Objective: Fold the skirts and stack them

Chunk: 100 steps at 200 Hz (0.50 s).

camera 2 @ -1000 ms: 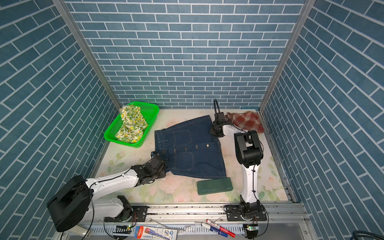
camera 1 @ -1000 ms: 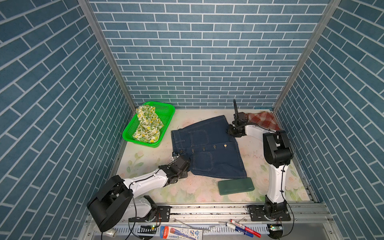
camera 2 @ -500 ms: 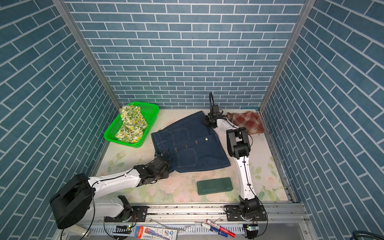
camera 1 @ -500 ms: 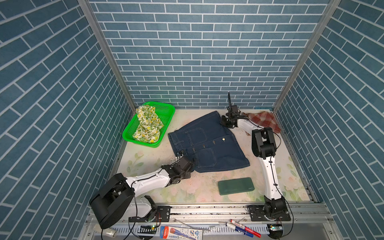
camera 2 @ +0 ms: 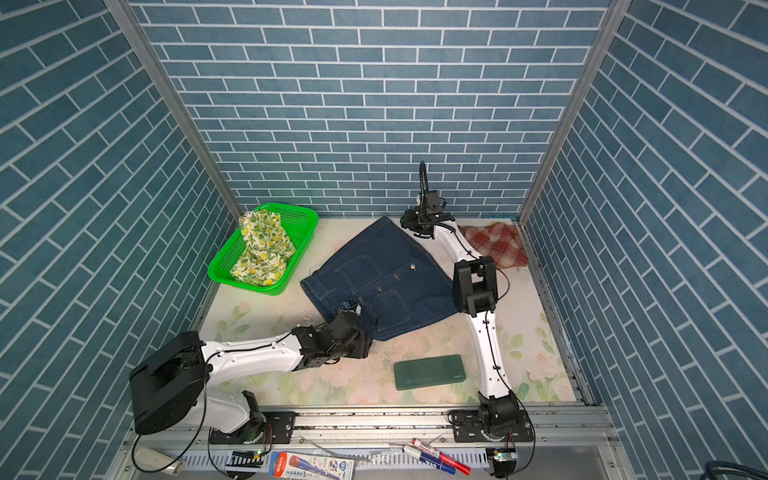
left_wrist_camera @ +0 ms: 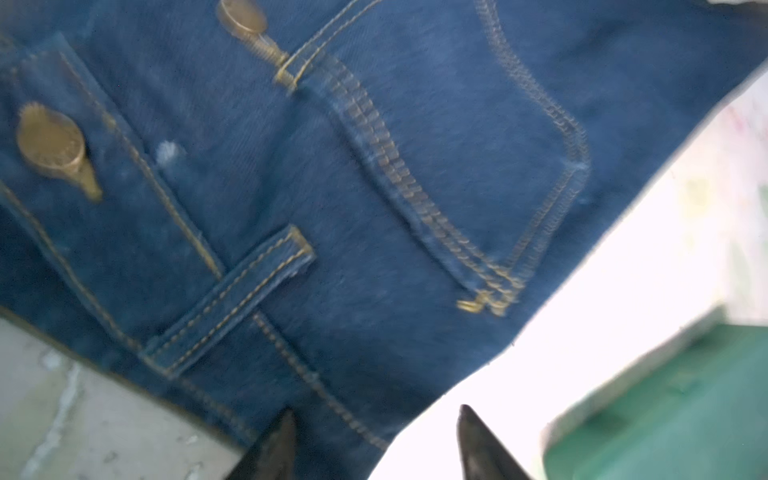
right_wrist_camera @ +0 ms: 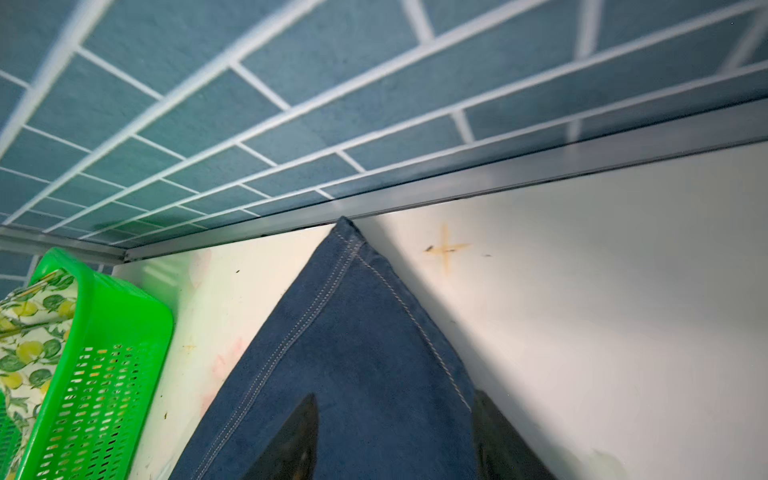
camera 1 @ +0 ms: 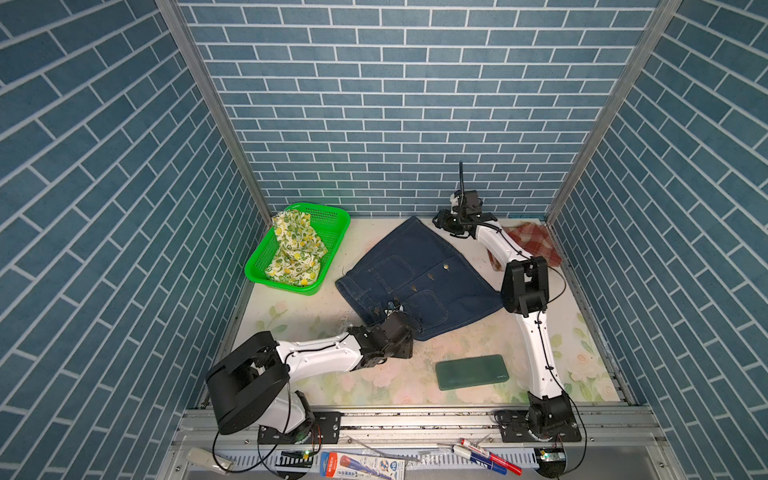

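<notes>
The dark blue denim skirt with brass buttons and patch pockets [camera 1: 419,278] [camera 2: 382,282] lies spread flat across the middle of the pale floral surface [camera 1: 291,316]. It is turned on the diagonal, and one hem corner reaches right up to the far edge. That pointed corner [right_wrist_camera: 353,353] shows in the right wrist view, flat on the surface against the metal rail.

The right gripper [camera 1: 441,220] [right_wrist_camera: 395,436] is raised near that corner, jaws spread. One fingertip [right_wrist_camera: 291,440] is over the denim, the other is at its stitched edge, and nothing is pinched.

At the waistband end, towards the near left, is the left gripper [camera 1: 399,313] [camera 2: 353,311] [left_wrist_camera: 374,444]. Its jaws are parted too. One tip is over the blue cloth [left_wrist_camera: 374,187] and one over bare surface, with the skirt's edge running between them, unclamped.

The rust-red and cream plaid skirt [camera 1: 532,245] [camera 2: 494,245] is in the far right corner, rumpled and partly behind the right arm.

The cream skirt printed with yellow lemons and green leaves [camera 1: 297,249] [camera 2: 262,249] is bunched inside the bright green plastic mesh basket [camera 1: 286,284] [camera 2: 249,286] in the far left corner.

A flat dark green rectangular slab [camera 1: 471,372] [camera 2: 428,372] lies close to the near edge, just clear of the denim.
</notes>
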Motion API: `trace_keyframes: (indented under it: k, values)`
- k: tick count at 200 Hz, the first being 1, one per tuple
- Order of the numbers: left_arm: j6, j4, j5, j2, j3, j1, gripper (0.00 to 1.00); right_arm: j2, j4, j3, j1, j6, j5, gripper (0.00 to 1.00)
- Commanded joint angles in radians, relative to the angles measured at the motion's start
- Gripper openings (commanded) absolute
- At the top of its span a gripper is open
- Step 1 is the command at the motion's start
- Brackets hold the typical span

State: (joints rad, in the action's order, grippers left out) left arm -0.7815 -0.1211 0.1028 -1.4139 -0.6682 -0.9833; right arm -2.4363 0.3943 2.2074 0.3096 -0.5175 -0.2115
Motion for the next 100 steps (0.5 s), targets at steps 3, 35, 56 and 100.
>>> trace_keyframes:
  k: [3, 35, 56, 100]
  values:
    - [0.088, -0.082, 0.020, 0.096, 0.004, -0.004, 0.77, 0.224, 0.034, -0.212, -0.029, 0.037, 0.146, 0.62]
    - [0.138, -0.187, 0.084, 0.231, 0.022, 0.014, 0.79, 0.484, -0.014, -0.550, -0.027, -0.003, 0.209, 0.63]
    - [0.157, -0.206, 0.075, 0.248, 0.013, 0.056, 0.78, 0.634, -0.047, -0.754, -0.024, -0.056, 0.232, 0.63]
    - [0.203, -0.167, 0.083, 0.157, -0.043, 0.097, 0.77, 0.877, 0.036, -1.055, 0.004, -0.181, 0.343, 0.62]
